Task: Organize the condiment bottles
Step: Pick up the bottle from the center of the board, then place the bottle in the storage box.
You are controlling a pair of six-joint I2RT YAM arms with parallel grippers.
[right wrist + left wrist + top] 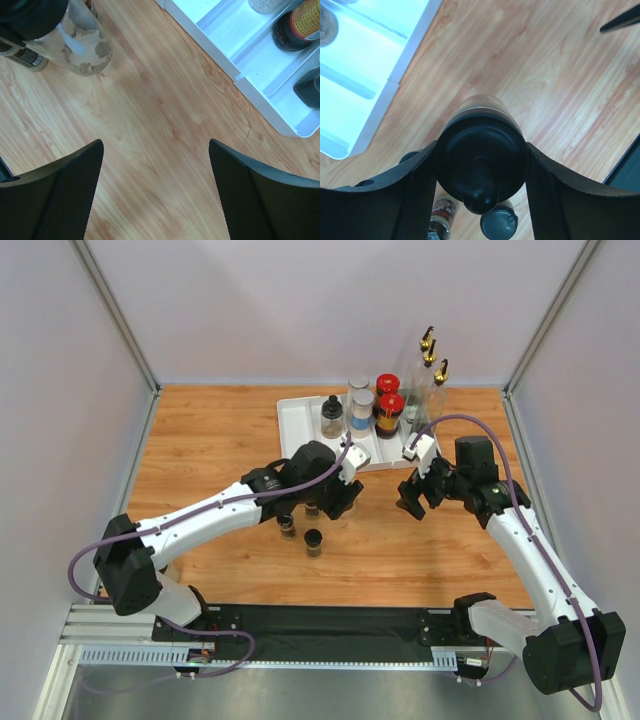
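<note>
Black-lidded jar sits clamped in my left claw, at six o'clock of the white tray; next, I think, it goes into a free slot, with my right claw apart and empty.

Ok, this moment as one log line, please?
left tool: shut on black-lidded glass jar | right tool: open, empty | white divided tray: partly filled
</note>
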